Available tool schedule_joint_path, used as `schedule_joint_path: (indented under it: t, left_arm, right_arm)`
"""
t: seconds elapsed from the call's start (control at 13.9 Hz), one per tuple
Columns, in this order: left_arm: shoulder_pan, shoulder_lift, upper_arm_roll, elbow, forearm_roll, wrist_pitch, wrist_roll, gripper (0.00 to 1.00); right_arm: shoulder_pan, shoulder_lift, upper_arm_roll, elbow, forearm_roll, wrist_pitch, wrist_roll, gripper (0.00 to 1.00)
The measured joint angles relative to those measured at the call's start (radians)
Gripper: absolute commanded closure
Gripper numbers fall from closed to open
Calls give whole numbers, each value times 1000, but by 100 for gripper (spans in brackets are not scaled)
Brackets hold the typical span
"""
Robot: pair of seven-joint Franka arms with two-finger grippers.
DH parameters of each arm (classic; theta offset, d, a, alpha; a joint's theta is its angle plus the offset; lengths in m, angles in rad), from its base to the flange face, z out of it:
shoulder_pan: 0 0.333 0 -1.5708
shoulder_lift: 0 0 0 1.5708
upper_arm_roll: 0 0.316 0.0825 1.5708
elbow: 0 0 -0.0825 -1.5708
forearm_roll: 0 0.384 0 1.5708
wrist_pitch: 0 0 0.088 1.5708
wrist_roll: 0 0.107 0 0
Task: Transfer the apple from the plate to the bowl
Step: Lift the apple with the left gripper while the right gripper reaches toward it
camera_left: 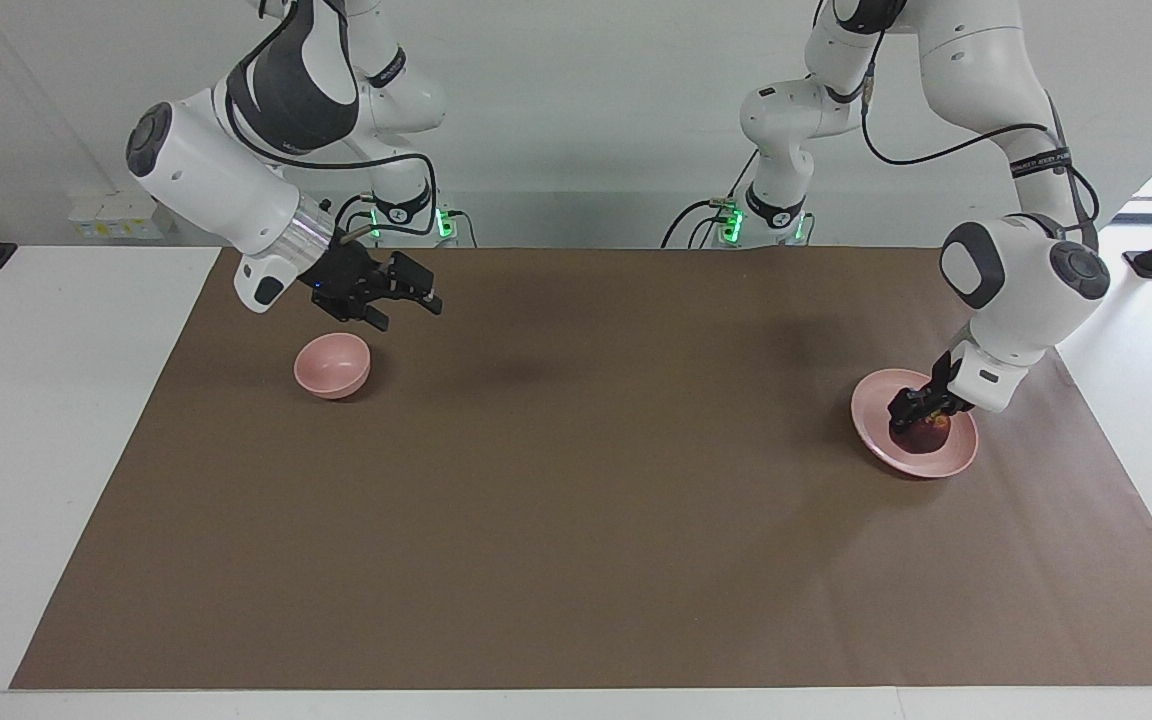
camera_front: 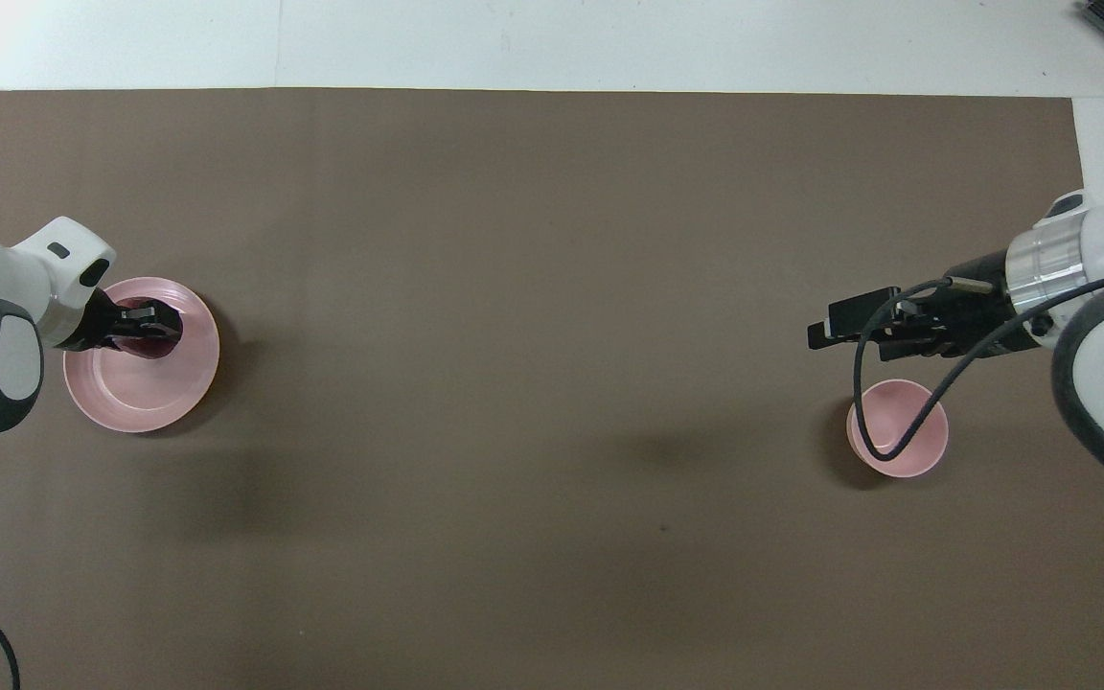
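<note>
The bowl (camera_left: 333, 366) stands upright on the brown mat (camera_left: 576, 480) toward the right arm's end of the worktop (camera_left: 56, 420), its mouth facing up; it is round, so no long axis shows. The right hand (camera_left: 404, 306) hangs in the air just beside the bowl, over the mat on the side toward the middle of the worktop, fingers spread and released, holding nothing. In the overhead view its cable (camera_front: 883, 402) loops across the bowl's rim.

At the left arm's end lies the pale-pink plate (camera_left: 871, 425), flat on the mat, and the apple (camera_left: 921, 438) is held just above it, directly under the left hand (camera_left: 911, 412). That hand reaches down over the plate with its fingers clenched on the apple, which hangs just off the plate's floor toward the rim farther from the robots. The fruit is roundish, dark maroon with a paler patch on its upper side; which way its stem points cannot be told, as the fingers cover its top.
</note>
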Motion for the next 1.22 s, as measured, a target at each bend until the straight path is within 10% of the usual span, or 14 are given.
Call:
schedule_joint_path:
  t: [1.22]
  left_arm:
    - [-12,-165,-190,33,-627,-110,-236,100]
  right_arm:
    - [184,52,1,43,197,119,827,0]
